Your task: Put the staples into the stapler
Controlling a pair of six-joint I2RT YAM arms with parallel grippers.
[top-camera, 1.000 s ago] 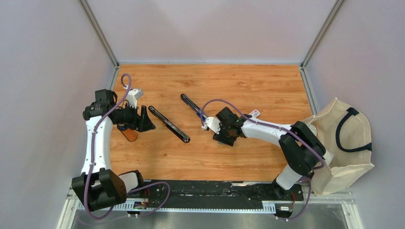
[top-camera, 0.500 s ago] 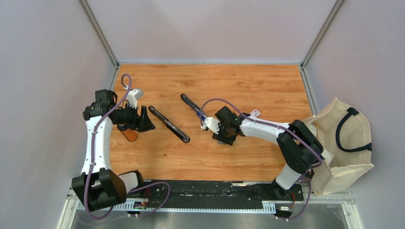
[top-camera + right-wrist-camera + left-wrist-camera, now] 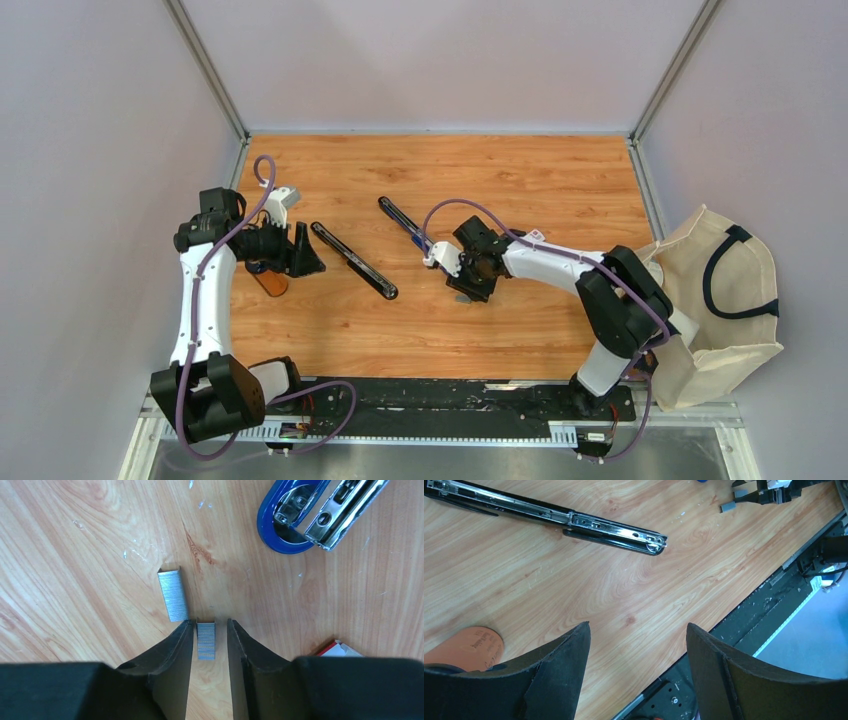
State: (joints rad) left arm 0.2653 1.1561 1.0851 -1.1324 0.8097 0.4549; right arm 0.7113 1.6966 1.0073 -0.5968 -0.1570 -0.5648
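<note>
The short strip (image 3: 205, 640) of grey staples lies flat on the tabletop (image 3: 75, 555). Its long axis runs straight along my right jaws, one end toward my wrist and the other pointing out past the tips. It sits in the gap between the two fingers (image 3: 170, 660), closer to the one on the left of the view, and a sliver of wood shows on its other side. So my right jaws stand narrowly apart around it, not clamped. Whether the nearer finger touches it I cannot tell from this angle.

A longer strip (image 3: 173, 595) lies just beyond that fingertip, outside the jaws. Its far end leans slightly left, and it is near the short one but apart from it. Ahead to the right lies the blue-ended stapler (image 3: 287, 522) with its chrome part. A corner of the white and red staple box (image 3: 340, 649) peeks beside my other finger.

From above, my right wrist mostly hides both strips. That view shows instead the black stapler (image 3: 353, 260) lying diagonally between my arms. My left wrist camera adds its chrome rail, facing up.

My left jaws hang wide apart with wood and a bit of the table's black front rail showing between them, beside an orange pad (image 3: 469, 647).
</note>
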